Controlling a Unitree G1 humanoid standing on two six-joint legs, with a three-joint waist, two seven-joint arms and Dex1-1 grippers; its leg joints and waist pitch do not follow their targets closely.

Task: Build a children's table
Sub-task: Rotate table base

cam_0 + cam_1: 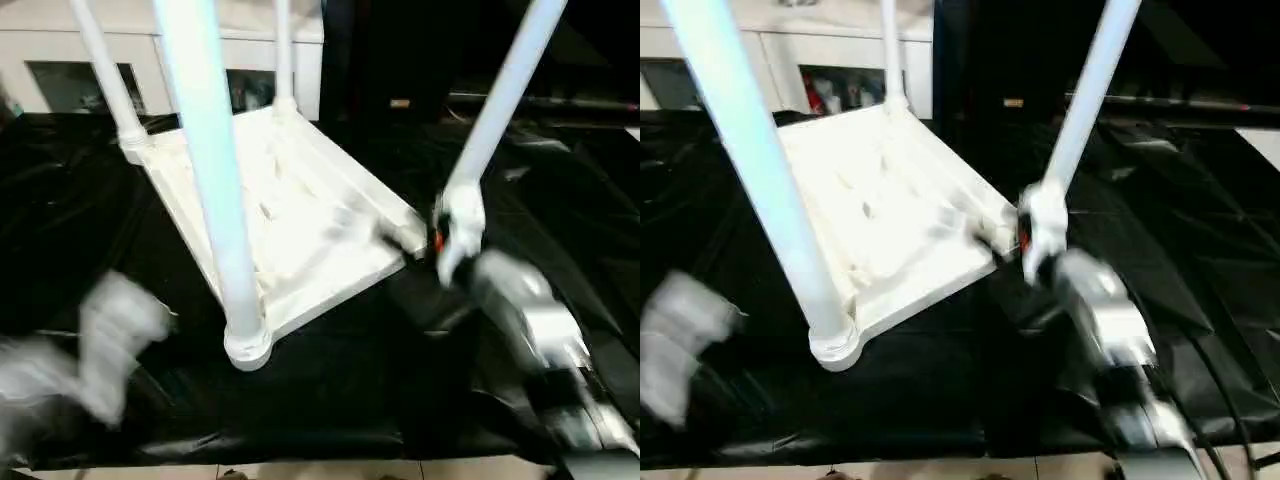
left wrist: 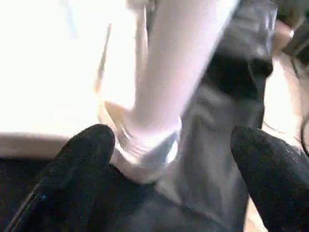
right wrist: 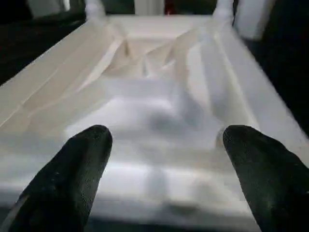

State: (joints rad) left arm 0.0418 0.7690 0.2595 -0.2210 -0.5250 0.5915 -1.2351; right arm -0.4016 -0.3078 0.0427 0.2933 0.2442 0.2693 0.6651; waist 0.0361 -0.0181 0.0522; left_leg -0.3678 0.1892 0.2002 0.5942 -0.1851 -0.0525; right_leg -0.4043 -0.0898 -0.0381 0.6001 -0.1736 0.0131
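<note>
The upside-down kids' table [image 1: 300, 220] near the desk's [image 1: 80, 200] middle looks light, stiff and slick. I'd grab a leg [image 1: 215, 190] low by its socket. Both the left gripper [image 2: 169, 159] and the right gripper [image 3: 164, 159] are spread wide, holding nothing.

Upturned tabletop [image 1: 300, 215] on black-covered table [image 1: 330, 400]

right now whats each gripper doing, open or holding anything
Left gripper: open, fingers either side of a leg's base, not gripping it.
Right gripper: open, holding nothing, facing the tabletop.
</note>
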